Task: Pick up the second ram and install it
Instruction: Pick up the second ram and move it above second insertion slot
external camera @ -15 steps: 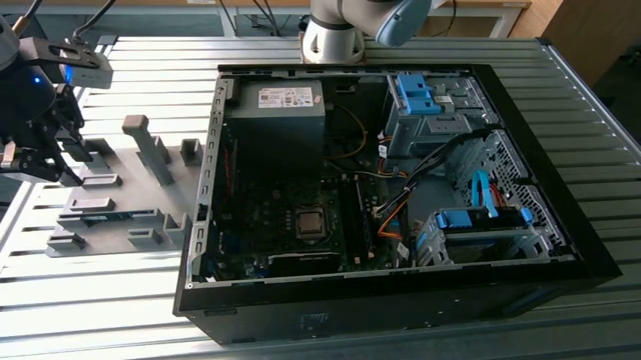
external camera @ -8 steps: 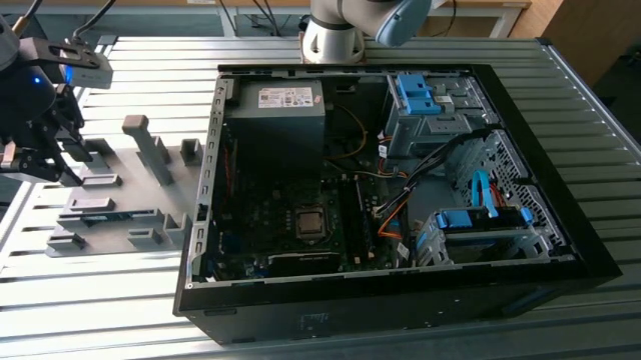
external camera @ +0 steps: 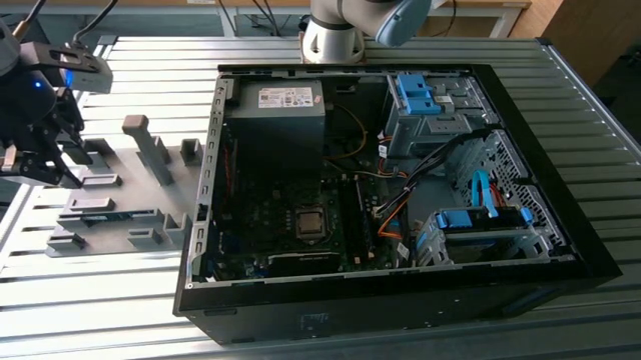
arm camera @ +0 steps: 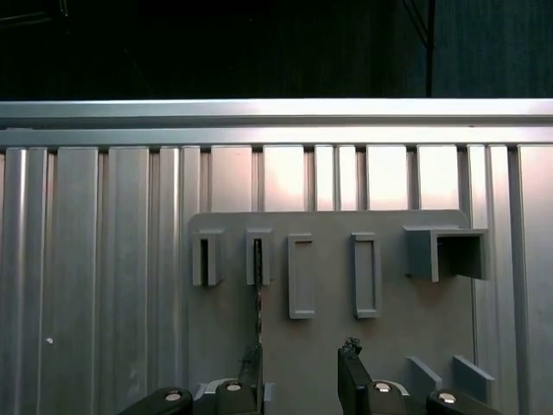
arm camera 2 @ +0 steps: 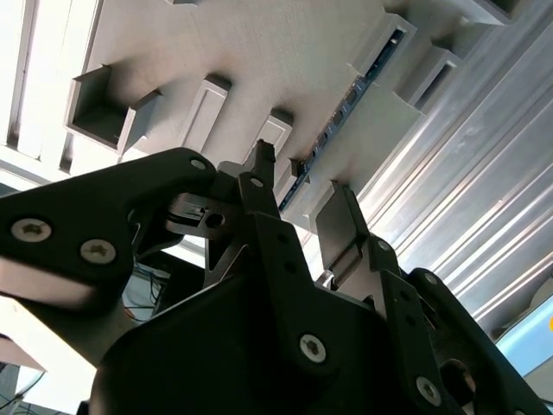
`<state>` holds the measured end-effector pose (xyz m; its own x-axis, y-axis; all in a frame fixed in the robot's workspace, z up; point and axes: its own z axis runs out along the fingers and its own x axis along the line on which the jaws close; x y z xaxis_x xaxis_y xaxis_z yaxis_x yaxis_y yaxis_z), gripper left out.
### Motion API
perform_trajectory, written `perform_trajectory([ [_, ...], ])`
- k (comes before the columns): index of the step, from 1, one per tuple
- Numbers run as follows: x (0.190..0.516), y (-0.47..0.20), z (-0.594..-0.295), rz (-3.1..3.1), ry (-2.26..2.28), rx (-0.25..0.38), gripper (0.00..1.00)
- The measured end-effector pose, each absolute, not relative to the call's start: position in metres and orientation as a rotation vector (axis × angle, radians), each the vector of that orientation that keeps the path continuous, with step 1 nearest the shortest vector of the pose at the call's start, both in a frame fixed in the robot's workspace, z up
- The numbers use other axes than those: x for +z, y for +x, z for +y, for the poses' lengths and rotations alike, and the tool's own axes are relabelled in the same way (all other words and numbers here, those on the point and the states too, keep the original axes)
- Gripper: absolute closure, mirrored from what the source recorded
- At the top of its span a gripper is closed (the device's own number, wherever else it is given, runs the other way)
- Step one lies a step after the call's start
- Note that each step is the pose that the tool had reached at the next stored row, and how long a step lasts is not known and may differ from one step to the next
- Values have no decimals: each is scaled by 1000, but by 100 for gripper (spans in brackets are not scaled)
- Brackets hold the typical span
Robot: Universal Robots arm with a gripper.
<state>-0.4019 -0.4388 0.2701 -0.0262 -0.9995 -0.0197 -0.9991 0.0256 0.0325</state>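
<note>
Jaws part open, gripping nothing; gripper hangs over the fixture plate at the exterior view's left. One counter, ribbed aluminium slats. One black computer case, rectangular, lid off, right of the plate. One fixture plate, flat matte grey plastic, carrying four slotted blocks in a row plus one open box. One second ram, a thin blue-green strip, stands on edge in a plate slot, just beside one fingertip; can't tell if they touch.
</note>
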Motion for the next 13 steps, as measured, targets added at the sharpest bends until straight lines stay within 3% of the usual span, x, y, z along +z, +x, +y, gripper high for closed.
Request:
perform_trajectory([
  [13, 248, -403, -450, -2243, 2186, -57, 53],
])
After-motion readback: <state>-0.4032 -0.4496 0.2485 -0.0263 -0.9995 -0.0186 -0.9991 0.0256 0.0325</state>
